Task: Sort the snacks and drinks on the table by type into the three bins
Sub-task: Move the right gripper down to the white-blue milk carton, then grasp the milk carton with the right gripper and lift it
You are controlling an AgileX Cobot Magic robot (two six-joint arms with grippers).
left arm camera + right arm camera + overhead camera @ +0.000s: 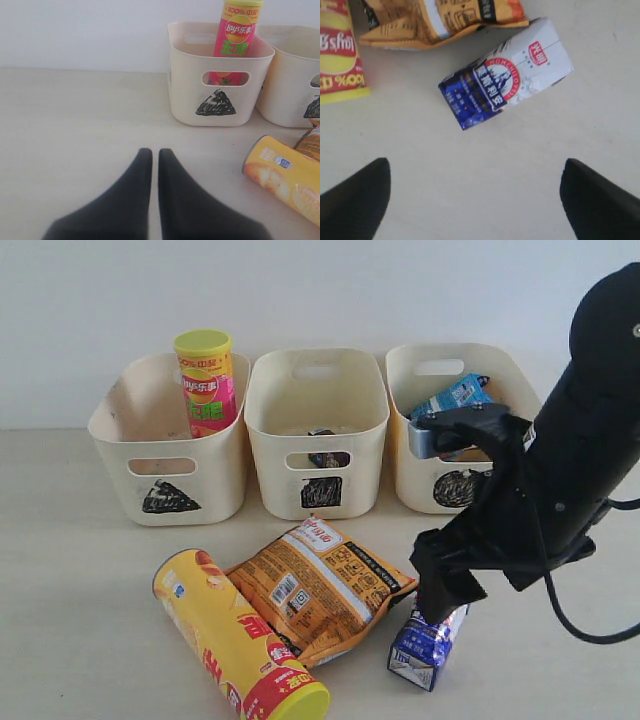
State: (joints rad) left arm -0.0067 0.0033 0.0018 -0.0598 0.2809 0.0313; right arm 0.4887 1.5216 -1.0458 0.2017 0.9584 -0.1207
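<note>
The blue-and-white carton point(428, 648) point(505, 80) lies on its side on the table point(80, 620). My right gripper point(445, 598) point(475, 172) hovers just above it, open wide and empty. The orange-brown packet point(320, 585) point(435, 17) and the yellow-red chip can point(225, 635) point(290, 175) lie beside the carton. The pink-green can point(208, 380) point(239, 35) stands in the triangle bin point(130, 460). Something dark, perhaps the purple carton point(325, 458), shows in the square bin point(270, 455). The blue packet point(455, 395) rests in the circle bin point(410, 475). My left gripper point(155, 152) is shut and empty, well above bare table, out of the exterior view.
The three bins stand in a row along the back against a white wall. My right arm point(560, 480) reaches in from the right, in front of the circle bin.
</note>
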